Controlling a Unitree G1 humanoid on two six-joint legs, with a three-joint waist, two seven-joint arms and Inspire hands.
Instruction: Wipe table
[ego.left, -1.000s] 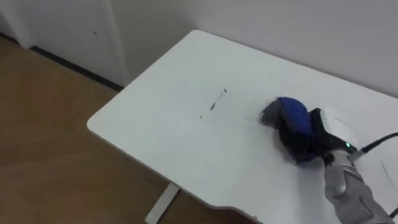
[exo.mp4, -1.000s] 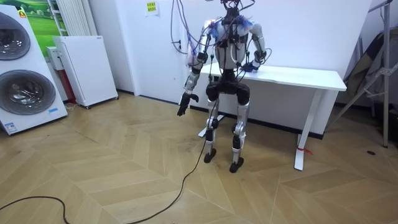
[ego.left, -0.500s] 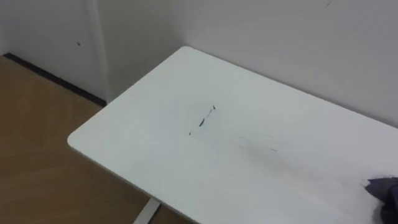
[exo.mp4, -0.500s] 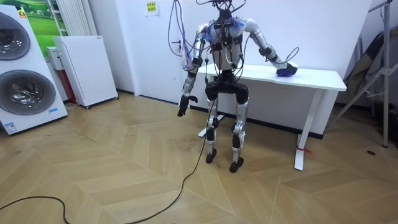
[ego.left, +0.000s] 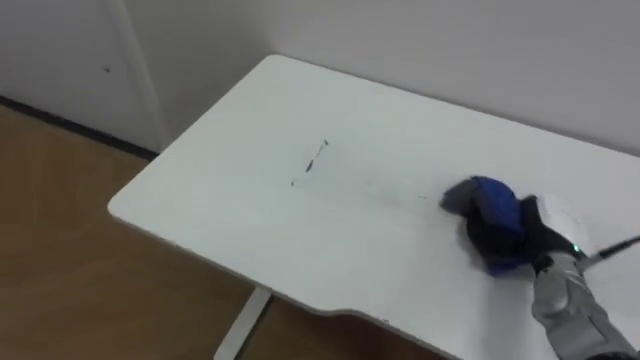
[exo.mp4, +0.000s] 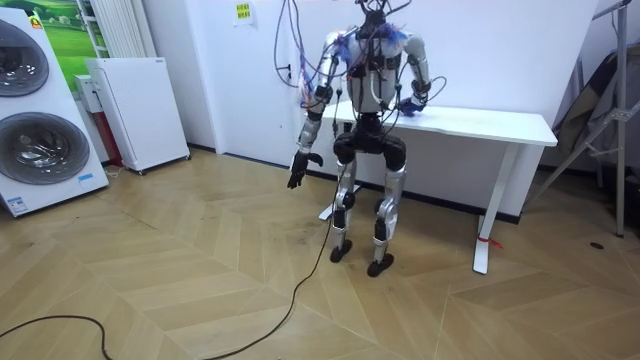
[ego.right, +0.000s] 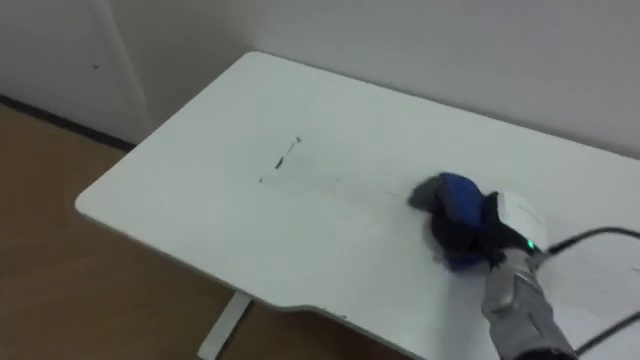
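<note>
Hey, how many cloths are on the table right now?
1. A blue cloth lies on the white table, to the right of a dark streak, gripped by the right hand. A second could only be hidden beneath that hand.

Right hand (ego.left: 533, 232): black, white cover plate on its back, small green light at the wrist.
Right forearm: silver-grey, rounded; a dark cable leaves the wrist.
Left hand (exo.mp4: 297, 168): dark.
Torso: dark core, silver-grey shoulders, blue and purple wiring across the chest.
Legs: silver-grey thighs and shins, black hips and feet.
Tether: cords rise from the shoulders; black cable trails over the floor.
</note>
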